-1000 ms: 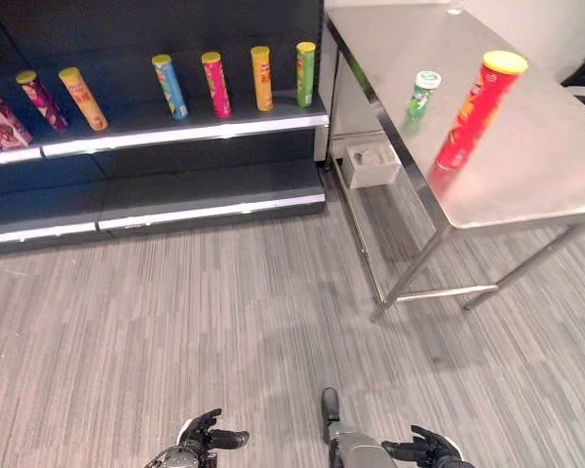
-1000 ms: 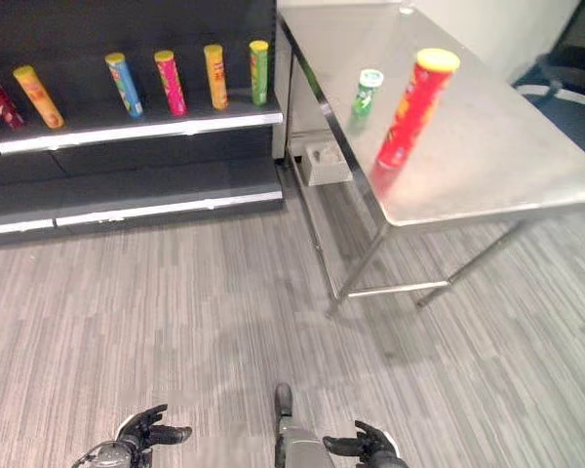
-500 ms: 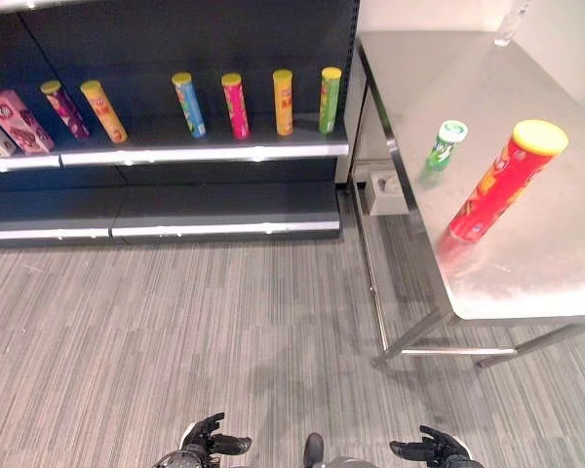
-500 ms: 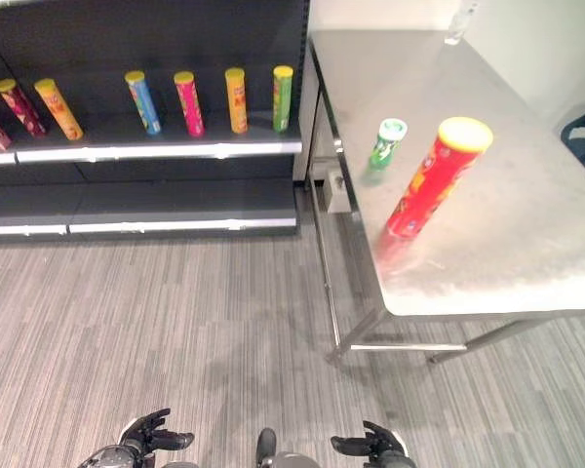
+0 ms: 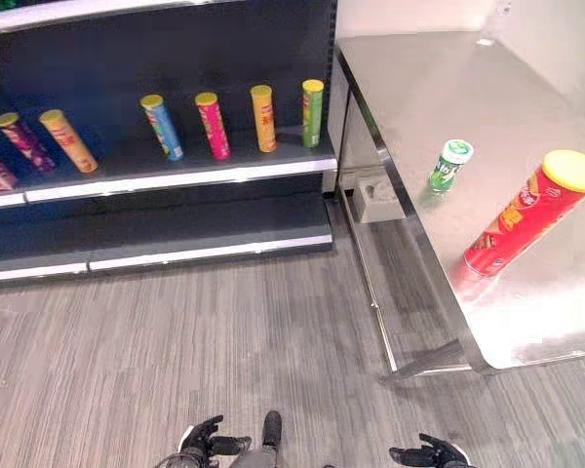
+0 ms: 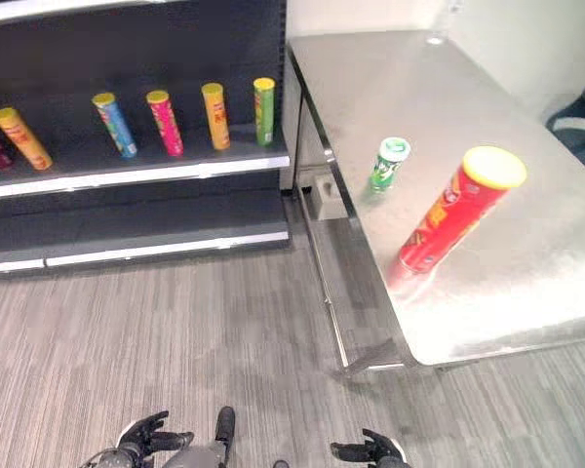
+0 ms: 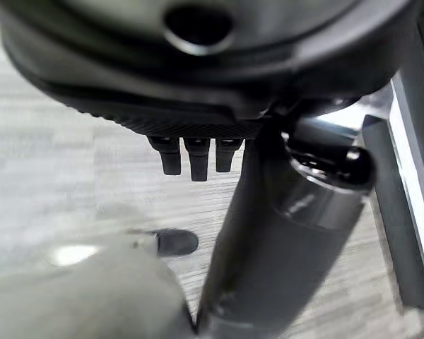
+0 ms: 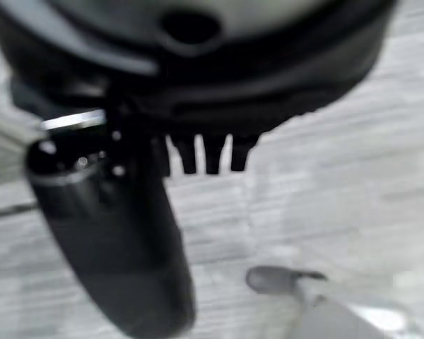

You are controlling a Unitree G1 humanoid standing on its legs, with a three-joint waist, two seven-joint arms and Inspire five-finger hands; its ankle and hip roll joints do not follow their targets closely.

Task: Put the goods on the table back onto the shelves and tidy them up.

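Red can on table — well apart from both hands.

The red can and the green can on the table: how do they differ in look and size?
The red can is much taller and wider than the green can. The red can has a yellow lid; the green can has a white and green top. The red can stands nearer the table's front end, the green can farther back. Both stand upright, untouched.

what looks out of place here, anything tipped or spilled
Nothing is tipped or spilled. The odd ones out are the red can and small green can, both upright on the steel table instead of with the cans on the shelf.
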